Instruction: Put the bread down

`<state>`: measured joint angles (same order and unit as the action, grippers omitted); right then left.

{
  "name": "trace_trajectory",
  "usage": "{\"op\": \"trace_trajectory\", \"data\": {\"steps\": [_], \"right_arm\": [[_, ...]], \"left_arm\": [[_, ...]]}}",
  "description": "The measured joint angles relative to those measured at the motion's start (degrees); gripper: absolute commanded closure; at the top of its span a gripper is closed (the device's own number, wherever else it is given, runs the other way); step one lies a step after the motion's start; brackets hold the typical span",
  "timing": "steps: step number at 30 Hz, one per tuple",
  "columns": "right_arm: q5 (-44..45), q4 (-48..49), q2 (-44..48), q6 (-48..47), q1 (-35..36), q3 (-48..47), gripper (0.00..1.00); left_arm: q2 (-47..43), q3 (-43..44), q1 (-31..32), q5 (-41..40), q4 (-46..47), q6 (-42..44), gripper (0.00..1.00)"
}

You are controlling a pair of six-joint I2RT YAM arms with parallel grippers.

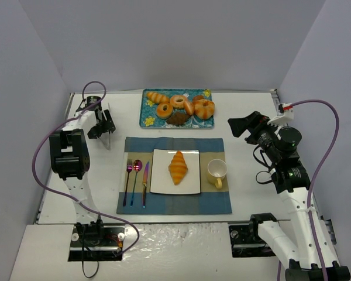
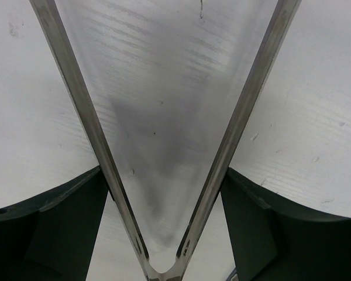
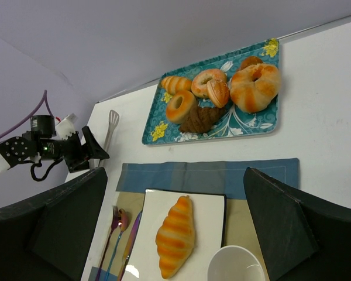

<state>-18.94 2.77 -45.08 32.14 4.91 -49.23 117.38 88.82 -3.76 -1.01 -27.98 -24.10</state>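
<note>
Bread (image 1: 177, 167) lies on the white square plate (image 1: 161, 186), roughly centered, pointed end toward the far side, nothing touching it. The plate sits on the blue-and-tan placemat (image 1: 175, 204). The yellow mug (image 1: 217, 171) is just right of the plate, and the fork (image 1: 128, 175), spoon (image 1: 137, 170) and knife (image 1: 145, 181) are lined up to its left.

My left gripper (image 1: 104, 127) is at the far-left part of the table (image 1: 251, 105), well apart from the plate. In my left wrist view its fingers (image 2: 58, 222) stand fairly wide apart with the metal tongs (image 2: 82, 105) between them. The tong arms spread in a V, each arm running along a finger's inner edge. I am gripping them. In the right wrist view the tongs (image 3: 112, 123) reach out from the left gripper (image 3: 90, 153) over the bare table.

My right gripper (image 1: 237, 126) is up at the right side, off the mat, its jaws wide apart with nothing between them. Its camera looks past the fingers (image 3: 292, 228) down at the bread (image 3: 175, 237) on the plate (image 3: 158, 205).

The teal tray (image 1: 146, 114) beyond the mat holds donuts and a dark brown croissant (image 1: 177, 118).
</note>
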Motion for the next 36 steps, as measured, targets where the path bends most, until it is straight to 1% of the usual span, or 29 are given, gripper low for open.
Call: {"op": "trace_trajectory", "data": {"steps": [3,18,22,25,28,30,33,36], "right_arm": [[0.00,-0.03,0.11,-0.02,0.00,0.06,0.00],[-0.02,-0.09,0.70,-0.04,0.00,0.06,0.00],[-0.08,-0.23,0.70,-0.09,0.00,0.06,0.00],[-0.35,-0.26,0.70,-0.10,0.00,0.06,0.00],[-0.64,-0.31,0.70,-0.21,0.00,0.06,0.00],[-0.88,-0.37,0.70,-0.25,0.00,0.06,0.00],[-0.98,-0.51,0.73,-0.44,0.00,-0.17,0.00],[-0.98,-0.89,0.92,-0.72,0.00,-1.20,0.00]], "left_arm": [[0.00,0.02,0.02,0.19,-0.24,-0.20,0.26],[-0.32,3.22,0.06,-1.98,-4.84,-0.37,0.25],[-2.94,5.43,0.58,-3.00,-7.80,-0.29,0.24],[-6.44,8.96,1.42,-2.85,-10.31,0.11,0.24],[-11.50,12.95,4.18,-2.79,-12.32,1.08,0.22],[-15.95,14.40,7.28,-2.25,-13.12,1.81,0.21],[-23.91,14.30,13.79,-0.13,-13.18,3.03,0.20],[-32.48,11.61,20.79,3.81,-10.91,4.78,0.19]]}}
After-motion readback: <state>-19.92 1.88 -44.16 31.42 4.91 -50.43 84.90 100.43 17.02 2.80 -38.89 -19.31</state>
